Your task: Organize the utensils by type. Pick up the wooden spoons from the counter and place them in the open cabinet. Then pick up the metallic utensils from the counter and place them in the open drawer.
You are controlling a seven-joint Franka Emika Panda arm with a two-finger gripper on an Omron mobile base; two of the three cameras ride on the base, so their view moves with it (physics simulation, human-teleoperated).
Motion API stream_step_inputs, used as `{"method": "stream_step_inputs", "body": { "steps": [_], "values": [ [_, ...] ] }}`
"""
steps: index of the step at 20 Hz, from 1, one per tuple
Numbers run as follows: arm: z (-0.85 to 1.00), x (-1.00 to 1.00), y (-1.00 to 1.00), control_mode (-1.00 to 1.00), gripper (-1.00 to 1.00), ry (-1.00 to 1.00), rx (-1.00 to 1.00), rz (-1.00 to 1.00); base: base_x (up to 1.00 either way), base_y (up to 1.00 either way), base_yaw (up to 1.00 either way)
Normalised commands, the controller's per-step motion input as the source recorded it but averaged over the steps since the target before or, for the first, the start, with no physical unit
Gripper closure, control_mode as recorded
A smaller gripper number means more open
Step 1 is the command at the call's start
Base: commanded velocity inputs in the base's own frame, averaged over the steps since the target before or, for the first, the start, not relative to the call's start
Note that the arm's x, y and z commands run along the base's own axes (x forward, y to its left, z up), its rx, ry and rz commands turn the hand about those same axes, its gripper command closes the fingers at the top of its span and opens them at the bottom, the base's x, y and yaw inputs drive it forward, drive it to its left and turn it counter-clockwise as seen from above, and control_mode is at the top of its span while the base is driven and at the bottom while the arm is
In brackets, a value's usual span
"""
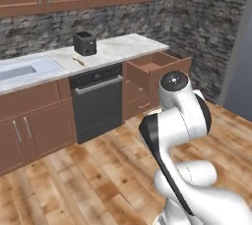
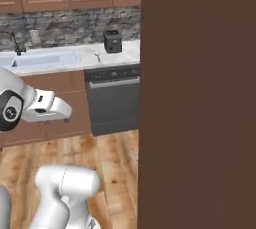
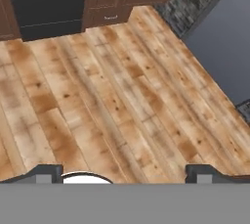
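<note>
Two-finger dark gripper (image 3: pixel 124 173) standing spread and empty, knotty wood-plank floor (image 3: pixel 122 100) lying beneath it, black glossy dishwasher front (image 3: pixel 46 0) sitting beyond

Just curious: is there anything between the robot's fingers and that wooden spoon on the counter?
Nothing visible blocks it. The wooden spoon lies on the counter beside the toaster, with bare floor under the open fingers.

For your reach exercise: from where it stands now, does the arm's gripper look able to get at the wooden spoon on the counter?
Probably not yet. The wooden spoon lies by the toaster on the counter, across open floor; the open gripper faces down at floorboards.
</note>
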Motion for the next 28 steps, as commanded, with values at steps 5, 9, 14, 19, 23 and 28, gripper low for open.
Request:
{"method": "stream_step_inputs", "body": {
  "steps": [5, 9, 14, 19, 23, 28],
  "values": [
    [0.00, 0.00, 0.00, 1.00, -1.00, 0.00, 0.00, 0.00, 0.96, -0.23, -0.06],
    [0.00, 0.00, 0.00, 1.00, -1.00, 0.00, 0.00, 0.00, 1.00, -0.14, 0.06],
    [0.00, 0.00, 0.00, 1.00, -1.00, 0.00, 0.00, 0.00, 1.00, -0.02, 0.18],
    [0.00, 0.00, 0.00, 1.00, -1.00, 0.00, 0.00, 0.00, 0.99, 0.00, 0.26],
    [0.00, 0.00, 0.00, 1.00, -1.00, 0.00, 0.00, 0.00, 0.98, 0.03, 0.30],
    [0.00, 0.00, 0.00, 1.00, -1.00, 0.00, 0.00, 0.00, 1.00, 0.14, 0.31]
  ]
}}
